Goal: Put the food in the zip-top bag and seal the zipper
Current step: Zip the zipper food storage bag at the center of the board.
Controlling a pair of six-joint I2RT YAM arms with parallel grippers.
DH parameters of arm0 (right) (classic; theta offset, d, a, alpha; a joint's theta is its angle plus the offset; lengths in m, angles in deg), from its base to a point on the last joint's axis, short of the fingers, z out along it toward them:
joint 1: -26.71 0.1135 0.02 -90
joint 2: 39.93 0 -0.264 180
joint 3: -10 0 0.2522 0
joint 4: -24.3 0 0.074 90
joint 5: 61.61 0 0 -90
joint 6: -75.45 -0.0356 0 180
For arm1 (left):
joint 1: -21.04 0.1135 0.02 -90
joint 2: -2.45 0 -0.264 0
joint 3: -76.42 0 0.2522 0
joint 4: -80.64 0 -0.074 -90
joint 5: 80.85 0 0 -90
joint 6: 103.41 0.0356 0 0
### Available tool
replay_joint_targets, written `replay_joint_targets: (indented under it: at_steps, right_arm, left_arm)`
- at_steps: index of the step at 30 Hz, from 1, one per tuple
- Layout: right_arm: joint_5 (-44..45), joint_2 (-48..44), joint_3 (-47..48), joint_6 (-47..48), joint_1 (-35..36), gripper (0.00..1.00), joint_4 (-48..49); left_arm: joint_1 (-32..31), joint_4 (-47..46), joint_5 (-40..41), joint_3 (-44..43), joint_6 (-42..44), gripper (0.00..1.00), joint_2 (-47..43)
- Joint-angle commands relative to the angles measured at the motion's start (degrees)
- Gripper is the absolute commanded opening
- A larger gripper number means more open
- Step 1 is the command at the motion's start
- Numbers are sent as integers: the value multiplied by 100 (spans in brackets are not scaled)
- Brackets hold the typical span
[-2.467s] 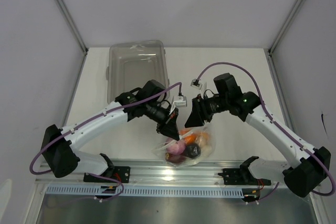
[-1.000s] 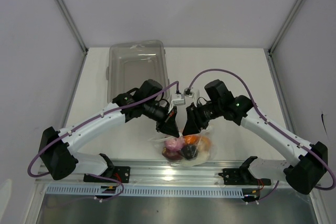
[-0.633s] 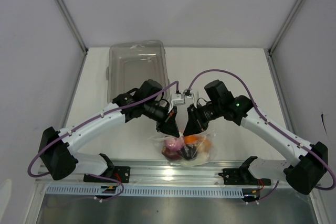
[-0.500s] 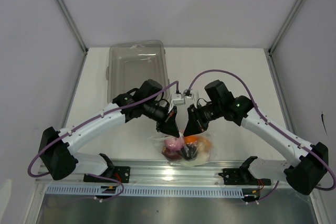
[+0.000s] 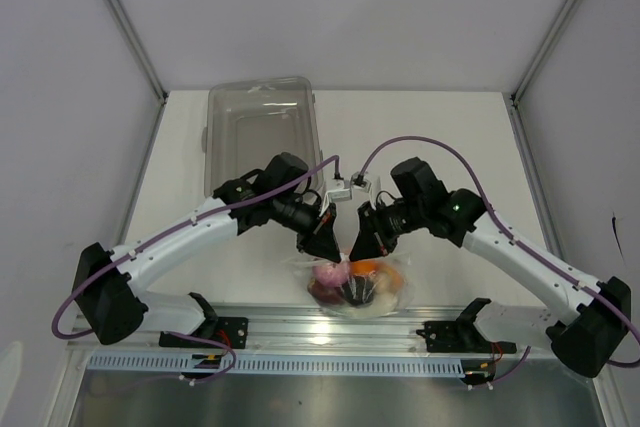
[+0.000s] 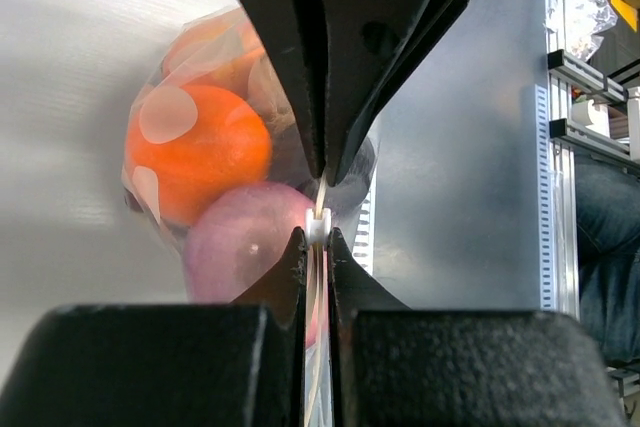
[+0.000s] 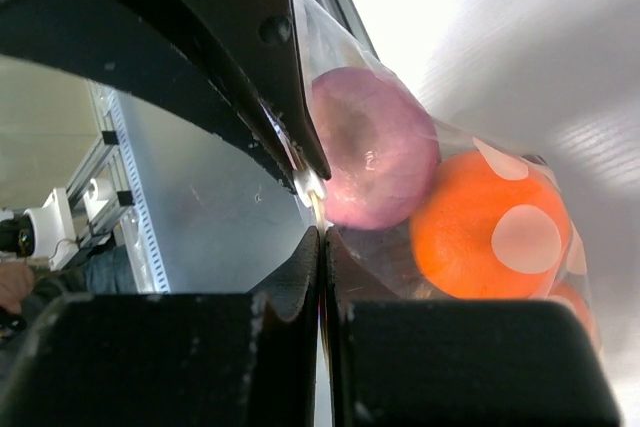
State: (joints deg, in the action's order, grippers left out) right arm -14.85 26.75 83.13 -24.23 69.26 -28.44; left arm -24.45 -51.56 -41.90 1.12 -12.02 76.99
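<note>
While my left gripper (image 5: pixel 326 246) and right gripper (image 5: pixel 357 247) meet side by side, both have jaws pressed together, pinching the zipper (image 6: pixel 318 228). The zip-top bag (image 5: pixel 385 292) sits below them at the table's (image 5: pixel 450 147) near edge, holding the orange (image 6: pixel 200 152) and pink bulb (image 7: pixel 370 147). If I slide unevenly, I think the thin strip may slip out and leave the seal partly open.

Pinching the bag (image 7: pixel 345 47) at its mouth edge with the right gripper (image 7: pixel 320 237), jaws together, tip to tip with the left gripper (image 7: pixel 305 172). Seen through the plastic: pink bulb (image 7: pixel 370 147) touching orange (image 7: pixel 470 267).
</note>
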Motion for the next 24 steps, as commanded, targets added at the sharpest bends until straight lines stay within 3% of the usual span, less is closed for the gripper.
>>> replay_joint_targets:
  at_steps: [1, 8, 24]
  right_arm:
    - [465, -356, -128, -219, 43, 0, 66]
    - [1133, -752, -295, -421, 35, 0, -39]
    - [1406, -1192, -453, -536, -62, 0, -224]
  left_arm:
    - [85, -56, 138, 63, -86, 1, -344]
    - [120, 111, 894, 177, -332, 0, -528]
    - [155, 463, 2361, 643, -675, 1, -1565]
